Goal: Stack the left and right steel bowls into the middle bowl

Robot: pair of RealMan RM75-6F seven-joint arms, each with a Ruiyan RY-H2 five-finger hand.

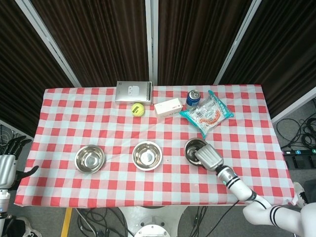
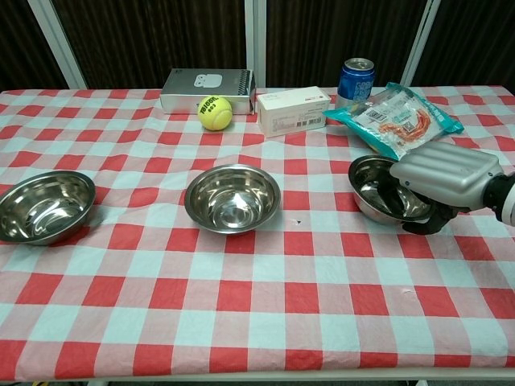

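Note:
Three steel bowls stand in a row on the checked table. The left bowl and the middle bowl sit flat and untouched. My right hand grips the near right rim of the right bowl, fingers inside and thumb under the outside wall. That bowl is tipped, its left side up. My left hand hangs off the table's left edge, fingers apart and holding nothing; the chest view does not show it.
Along the far side lie a grey box, a yellow tennis ball, a white carton, a blue can and a snack bag just behind the right bowl.

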